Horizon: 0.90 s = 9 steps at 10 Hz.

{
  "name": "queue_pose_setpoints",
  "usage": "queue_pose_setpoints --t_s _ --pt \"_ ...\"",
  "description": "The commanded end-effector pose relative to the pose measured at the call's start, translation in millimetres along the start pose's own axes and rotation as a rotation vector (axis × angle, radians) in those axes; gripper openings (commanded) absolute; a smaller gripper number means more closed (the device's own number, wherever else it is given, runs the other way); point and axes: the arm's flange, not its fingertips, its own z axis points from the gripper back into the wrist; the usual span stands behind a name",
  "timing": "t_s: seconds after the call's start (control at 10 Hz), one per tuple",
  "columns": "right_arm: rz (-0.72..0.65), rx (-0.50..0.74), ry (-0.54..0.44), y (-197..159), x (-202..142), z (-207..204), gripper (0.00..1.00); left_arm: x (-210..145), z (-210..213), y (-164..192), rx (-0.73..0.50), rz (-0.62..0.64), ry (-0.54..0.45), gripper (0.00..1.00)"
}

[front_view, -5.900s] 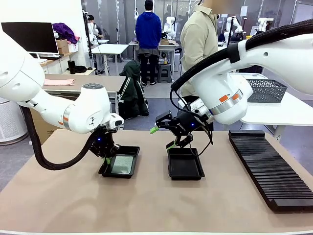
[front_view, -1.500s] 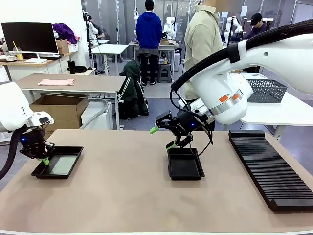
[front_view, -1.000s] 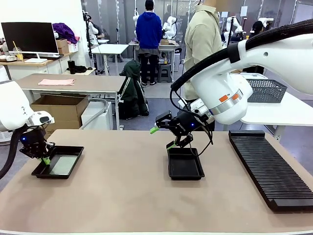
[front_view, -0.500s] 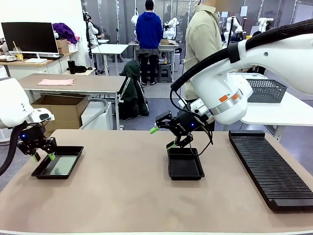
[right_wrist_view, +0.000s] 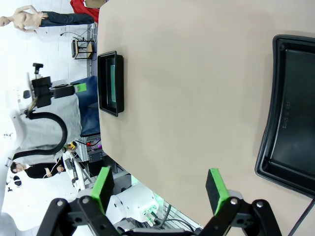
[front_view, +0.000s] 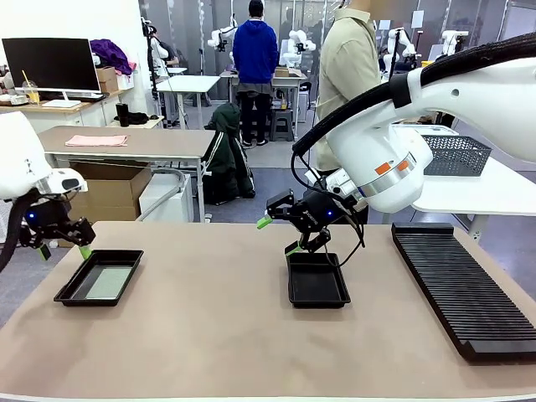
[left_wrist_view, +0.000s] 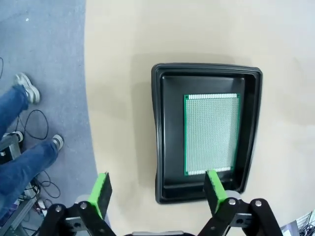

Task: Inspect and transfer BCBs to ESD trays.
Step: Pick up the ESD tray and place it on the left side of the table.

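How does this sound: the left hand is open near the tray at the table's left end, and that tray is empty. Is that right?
Not quite. The left tray is not empty: a BCB lies flat on its floor, as the left wrist view shows. The rest holds: the left hand is open near that tray at the table's left end.

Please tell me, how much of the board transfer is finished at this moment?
Done: one BCB lies flat in the left ESD tray. In hand: nothing; the left pincer is open, raised near that tray, and the right pincer is open above the middle ESD tray. Left: this tray has no board yet.
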Motion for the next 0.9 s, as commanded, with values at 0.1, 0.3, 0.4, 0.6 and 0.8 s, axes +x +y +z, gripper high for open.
queue_pose_setpoints --t_s 0.1,0.3,0.4,0.6,0.8 --pt "-0.012 -0.004 -0.010 1.0 -0.5 -0.5 1.00 -3.7 45.8 -11.7 0.052 -0.027 0.015 1.00" --pt "-0.012 -0.004 -0.010 1.0 -0.5 -0.5 1.00 -2.6 58.5 -14.4 0.045 -0.033 0.018 1.00" --pt "-0.012 -0.004 -0.010 1.0 -0.5 -0.5 1.00 -1.7 62.4 -17.0 0.029 -0.050 0.014 1.00" --pt "-0.012 -0.004 -0.010 1.0 -0.5 -0.5 1.00 -4.0 59.8 -13.2 0.030 -0.037 -0.001 1.00" --pt "-0.012 -0.004 -0.010 1.0 -0.5 -0.5 1.00 -4.0 59.8 -13.2 0.030 -0.037 -0.001 1.00"
